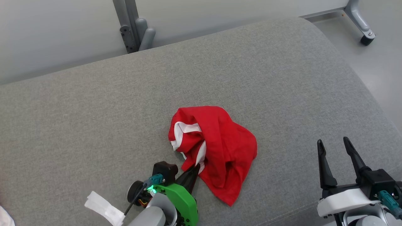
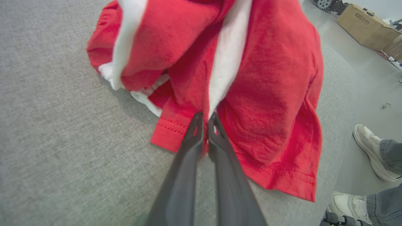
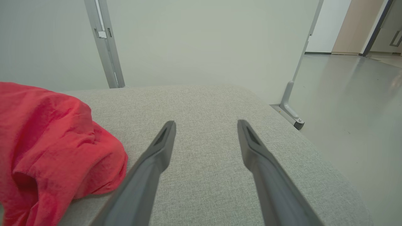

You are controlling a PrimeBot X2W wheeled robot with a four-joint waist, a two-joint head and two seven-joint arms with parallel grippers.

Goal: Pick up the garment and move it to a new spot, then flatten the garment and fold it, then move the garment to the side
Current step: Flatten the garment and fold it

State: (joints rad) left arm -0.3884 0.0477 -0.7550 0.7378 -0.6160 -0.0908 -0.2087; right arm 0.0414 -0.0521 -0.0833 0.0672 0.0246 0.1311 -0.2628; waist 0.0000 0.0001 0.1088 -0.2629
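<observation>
Grey upholstered cushion (image 1: 94,110): takes up most of the head view. Red garment (image 1: 226,147) with white trim: crumpled in a heap on the cushion, near its front edge. Right gripper (image 1: 333,140): fingers apart, holding nothing, to the right of the garment and not touching it. Left gripper (image 2: 205,116): fingers pressed together, pinching a fold at the garment's near edge, where red fabric meets a white strip. Person's pale shoes (image 2: 369,147): on the floor beside the cushion
</observation>
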